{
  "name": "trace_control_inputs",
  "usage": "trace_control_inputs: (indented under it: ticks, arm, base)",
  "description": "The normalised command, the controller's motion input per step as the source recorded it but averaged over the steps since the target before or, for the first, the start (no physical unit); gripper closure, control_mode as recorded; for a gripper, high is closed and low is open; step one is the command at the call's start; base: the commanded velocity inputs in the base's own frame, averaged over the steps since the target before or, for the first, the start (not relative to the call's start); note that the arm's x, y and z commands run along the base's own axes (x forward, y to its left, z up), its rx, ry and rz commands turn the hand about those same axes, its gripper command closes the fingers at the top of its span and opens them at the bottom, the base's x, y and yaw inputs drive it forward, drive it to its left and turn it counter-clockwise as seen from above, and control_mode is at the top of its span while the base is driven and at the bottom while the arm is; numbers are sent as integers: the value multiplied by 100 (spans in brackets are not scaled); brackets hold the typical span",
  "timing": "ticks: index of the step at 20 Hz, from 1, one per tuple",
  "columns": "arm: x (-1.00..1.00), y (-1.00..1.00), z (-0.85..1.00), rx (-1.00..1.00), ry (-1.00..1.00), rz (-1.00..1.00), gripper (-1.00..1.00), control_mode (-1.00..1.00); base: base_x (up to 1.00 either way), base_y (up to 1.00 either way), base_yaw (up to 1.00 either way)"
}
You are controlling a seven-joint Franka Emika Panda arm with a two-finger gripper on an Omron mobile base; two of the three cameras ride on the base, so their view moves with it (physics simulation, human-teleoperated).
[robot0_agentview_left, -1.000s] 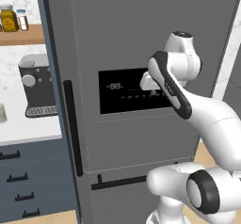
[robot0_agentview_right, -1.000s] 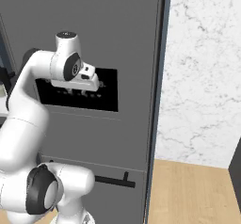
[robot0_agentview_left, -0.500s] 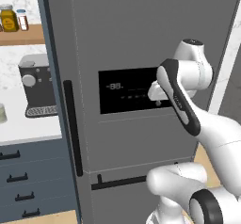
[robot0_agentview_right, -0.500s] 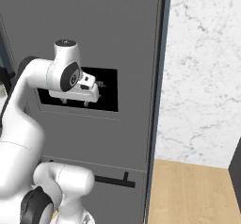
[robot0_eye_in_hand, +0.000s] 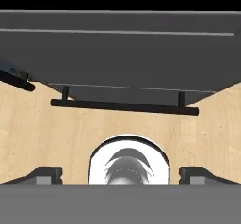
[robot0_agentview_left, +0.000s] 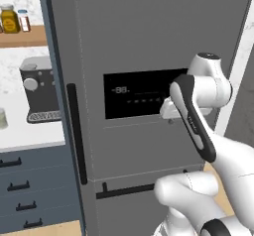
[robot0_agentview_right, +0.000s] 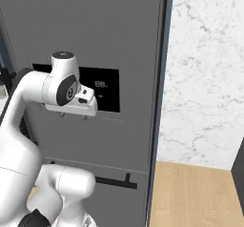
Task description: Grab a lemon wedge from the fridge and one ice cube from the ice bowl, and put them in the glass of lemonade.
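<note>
Standing shut, the fridge [robot0_agentview_left: 149, 46] rises before the robot, whose gripper [robot0_agentview_right: 74, 115] hangs spread wide and empty beside the black display panel [robot0_agentview_left: 136, 95], pointing down. The vertical bar handle [robot0_agentview_left: 77, 133] lies well apart to the left; a reach from here risks the hand scraping the door face rather than catching it. The hand view looks down on the lower drawer's horizontal handle [robot0_eye_in_hand: 123, 106] and wooden floor [robot0_eye_in_hand: 47, 133]; the left base view adds a coffee machine [robot0_agentview_left: 39, 88].
</note>
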Motion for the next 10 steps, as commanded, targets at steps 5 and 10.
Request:
trace_control_inputs:
  ticks: [5, 10]
  arm:
    - [0, 0, 0, 0, 0, 0, -100, 100]
    - [0, 0, 0, 0, 0, 0, -100, 100]
  base:
    - [-85, 0, 0]
    - [-56, 44, 0]
